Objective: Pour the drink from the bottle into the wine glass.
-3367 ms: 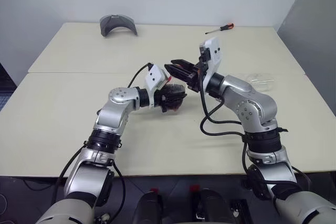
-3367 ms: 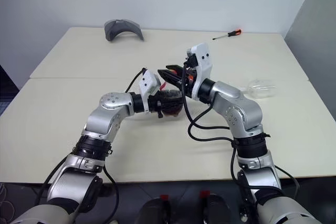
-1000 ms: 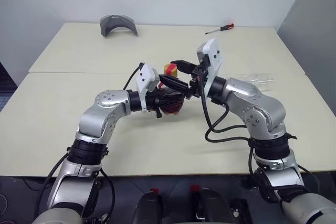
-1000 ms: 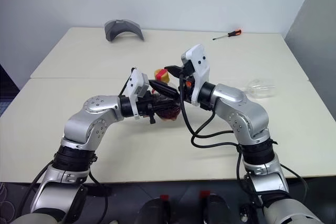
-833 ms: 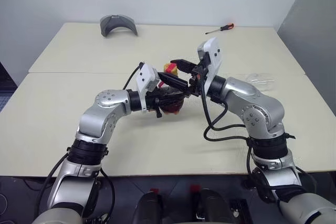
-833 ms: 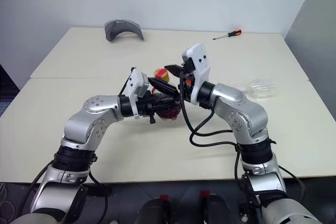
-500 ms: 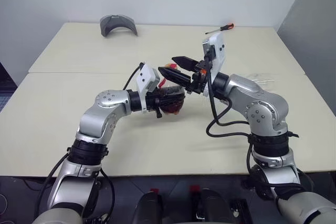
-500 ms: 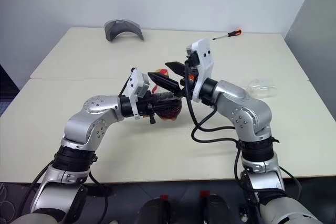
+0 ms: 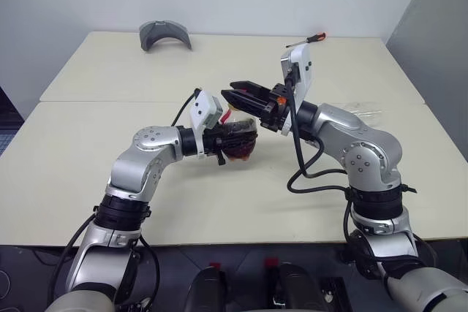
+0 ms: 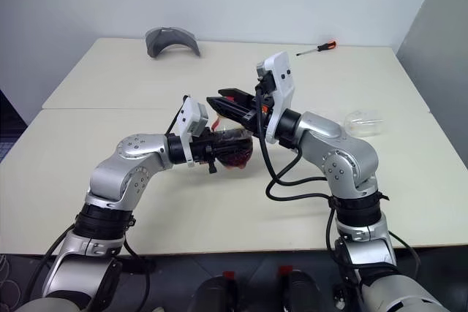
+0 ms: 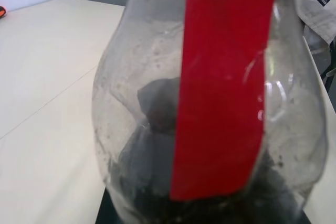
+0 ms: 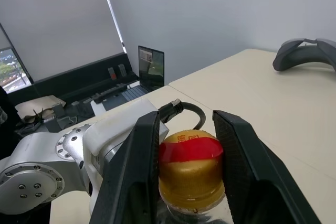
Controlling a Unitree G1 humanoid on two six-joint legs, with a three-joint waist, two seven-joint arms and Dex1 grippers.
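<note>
Both head eyes look down over the table (image 9: 88, 151); each wrist camera sits close against the bottle (image 11: 210, 103).

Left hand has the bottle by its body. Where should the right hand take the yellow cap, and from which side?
Grip the yellow cap across its round ribbed side wall, coming level from the side, square to the bottle's neck axis. The right hand already straddles it that way, one finger on each flank, and the left hand holds the body, leaving the cap free to twist.

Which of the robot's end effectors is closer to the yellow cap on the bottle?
The right end effector: its two fingers flank the yellow cap. The left end effector grips the bottle lower down, around its rounded body.
</note>
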